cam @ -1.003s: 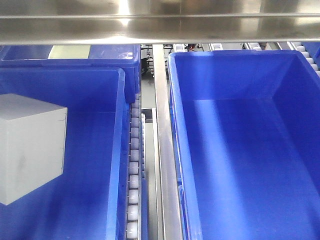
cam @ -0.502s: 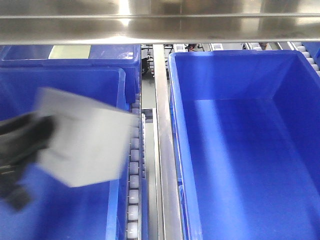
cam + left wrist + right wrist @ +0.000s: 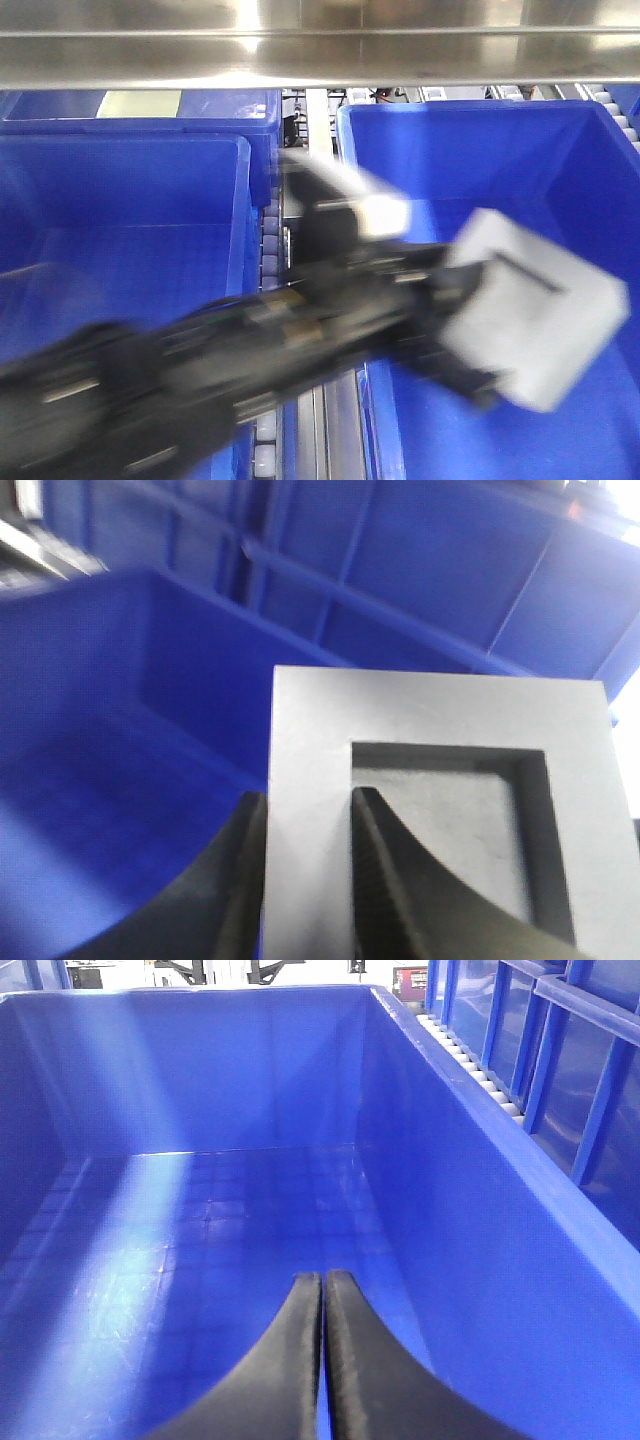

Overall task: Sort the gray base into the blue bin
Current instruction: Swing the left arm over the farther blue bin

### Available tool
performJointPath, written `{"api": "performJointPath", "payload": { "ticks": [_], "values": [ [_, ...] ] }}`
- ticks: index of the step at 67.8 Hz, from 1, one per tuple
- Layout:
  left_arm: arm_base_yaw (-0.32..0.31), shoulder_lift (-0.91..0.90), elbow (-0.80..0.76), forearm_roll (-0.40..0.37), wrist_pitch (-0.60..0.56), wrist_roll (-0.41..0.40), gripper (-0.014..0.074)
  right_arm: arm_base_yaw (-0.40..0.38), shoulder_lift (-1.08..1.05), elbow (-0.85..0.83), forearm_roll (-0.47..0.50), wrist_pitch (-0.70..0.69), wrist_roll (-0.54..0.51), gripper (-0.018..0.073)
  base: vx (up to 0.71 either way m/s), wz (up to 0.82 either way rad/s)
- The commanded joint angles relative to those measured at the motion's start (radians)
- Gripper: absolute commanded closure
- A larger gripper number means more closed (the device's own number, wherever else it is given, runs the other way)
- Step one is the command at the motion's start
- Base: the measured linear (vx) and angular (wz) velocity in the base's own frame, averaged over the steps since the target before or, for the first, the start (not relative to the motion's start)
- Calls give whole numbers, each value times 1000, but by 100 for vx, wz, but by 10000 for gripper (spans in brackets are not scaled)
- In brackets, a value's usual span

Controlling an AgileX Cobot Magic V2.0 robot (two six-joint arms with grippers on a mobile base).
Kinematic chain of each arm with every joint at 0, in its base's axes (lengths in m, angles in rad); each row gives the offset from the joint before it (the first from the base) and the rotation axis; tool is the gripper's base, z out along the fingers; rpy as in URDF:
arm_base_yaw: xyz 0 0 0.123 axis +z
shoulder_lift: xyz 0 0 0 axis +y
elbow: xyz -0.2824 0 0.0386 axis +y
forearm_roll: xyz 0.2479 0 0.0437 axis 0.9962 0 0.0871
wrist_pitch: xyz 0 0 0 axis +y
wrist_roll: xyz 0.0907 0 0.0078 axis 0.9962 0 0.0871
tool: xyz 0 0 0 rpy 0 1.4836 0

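Gray base held over the right blue bin

From my seat, a second blue crate [image 3: 130, 260] sits left, then a roller track [image 3: 268, 350] and steel rail [image 3: 335, 330]. My left gripper [image 3: 305, 880] pinches one wall of the gray base [image 3: 535, 305] above the blue bin [image 3: 450, 160]. My right gripper [image 3: 322, 1360] hangs pressed together, holding nothing, over a grid-patterned blue floor.

A brushed steel beam [image 3: 320, 45] spans the top of the front view, catching bright glare near its upper middle. Down the centre a steel rail [image 3: 322, 170] runs beside a strip of white rollers [image 3: 268, 262]. At upper left, a pale panel [image 3: 138, 103] shows, possibly floor or a label.
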Motion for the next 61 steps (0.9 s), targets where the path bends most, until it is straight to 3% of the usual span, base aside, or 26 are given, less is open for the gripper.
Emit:
{"api": "performJointPath", "payload": {
  "ticks": [1,11,23,42,61],
  "values": [
    [-11,85,-195,-4,3,-14,591,-5,18,6,-8,-40,-12,564,0,0],
    [-11,306,-446,-4,231,-13,585,-5,18,6,-8,-40,-12,564,0,0],
    [-10,502,-636,-4,379,-13,574,-5,18,6,-8,-40,-12,564,0,0],
    [-10,572,-680,-2,412,-10,547,-5,18,6,-8,-40,-12,564,0,0],
    [-10,572,-680,18,451,-10,365,-5,18,6,-8,-40,-12,564,0,0]
  ]
}}
